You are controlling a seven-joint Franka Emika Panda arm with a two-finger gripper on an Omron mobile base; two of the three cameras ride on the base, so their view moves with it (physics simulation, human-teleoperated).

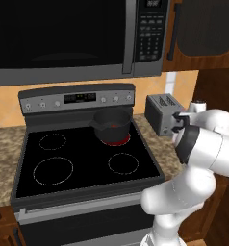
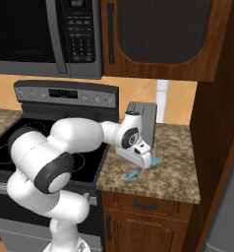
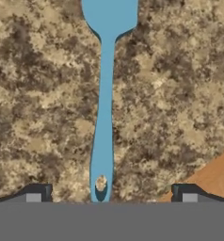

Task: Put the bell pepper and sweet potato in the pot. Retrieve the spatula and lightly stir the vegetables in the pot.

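**Open gripper poised over the spatula on the counter**

At the left of the left base view, the black glass stovetop (image 1: 82,161) carried the pot (image 1: 112,126) on its rear right burner, which glowed red beneath it. A spot of bright red, the bell pepper (image 1: 114,126), showed inside the pot; the sweet potato could not be made out there. Just to the right of the stove, on the speckled granite counter (image 2: 178,162), stood the boxy grey toaster (image 1: 163,113).

In the right base view the arm reached across from the stove to the counter, with the hand lowered in front of the toaster and over the spatula (image 2: 138,169), whose light-blue ends showed on either side of the hand.

In the hand view the spatula lay flat on the granite, its blade toward the top and its handle end with the small hole at the bottom. The gripper (image 3: 111,194) was spread wide, one dark fingertip (image 3: 36,193) well to each side of the handle and neither touching it.
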